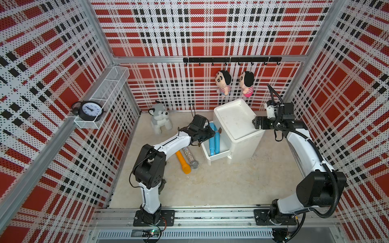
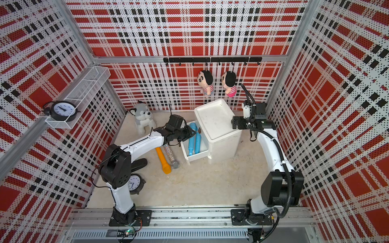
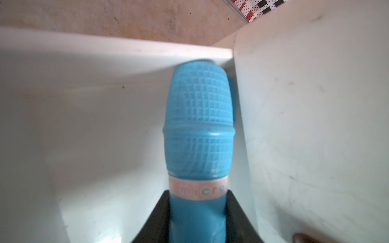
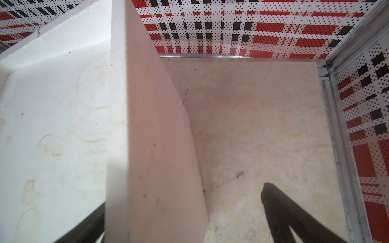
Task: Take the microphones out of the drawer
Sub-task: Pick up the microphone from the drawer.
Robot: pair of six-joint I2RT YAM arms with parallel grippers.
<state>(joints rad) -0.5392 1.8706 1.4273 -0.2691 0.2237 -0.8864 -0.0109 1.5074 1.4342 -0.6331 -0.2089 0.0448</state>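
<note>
Blue microphone sits gripped in the left claw, inside the drawer.

In the left wrist view, low in the centre of the frame, a pink band around the blue microphone carries pastel letters reading "micr". A fifth letter, seemingly an "o", is cut off at the curve. The shelf clock, at the left of both top views, and the floor clock, lower left in a top view, have dial numerals too small to read.

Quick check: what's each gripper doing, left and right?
Left gripper: closed on the blue microphone in the drawer.
Right gripper: open, straddling the white cabinet edge, holding nothing.
</note>
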